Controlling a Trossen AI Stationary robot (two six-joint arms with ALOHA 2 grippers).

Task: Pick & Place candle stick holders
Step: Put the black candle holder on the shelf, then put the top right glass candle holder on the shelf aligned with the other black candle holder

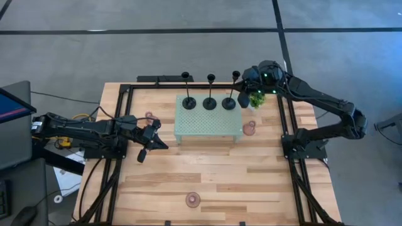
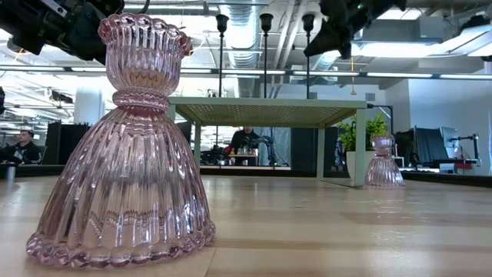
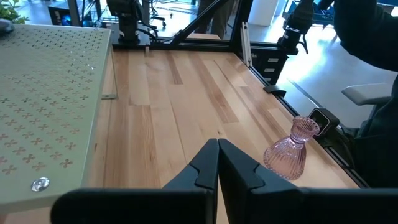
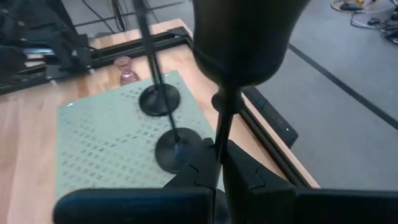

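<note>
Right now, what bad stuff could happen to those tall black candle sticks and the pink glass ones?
The right gripper is shut on the thin stem of a black holder on the green tray; a tug sideways could topple it into the two black neighbours.

The left gripper is shut and empty near one pink holder; swinging over might knock the glass off the table edge.

Three black thin-stemmed candle holders (image 1: 210,102) stood on a pale green perforated tray (image 1: 207,127); ribbed translucent pink glass holders (image 2: 123,146) were spread around the table

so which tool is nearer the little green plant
Right. The right tool is shut on a black candle holder's stem beside the plant; the left tool sits across the tray.
</note>
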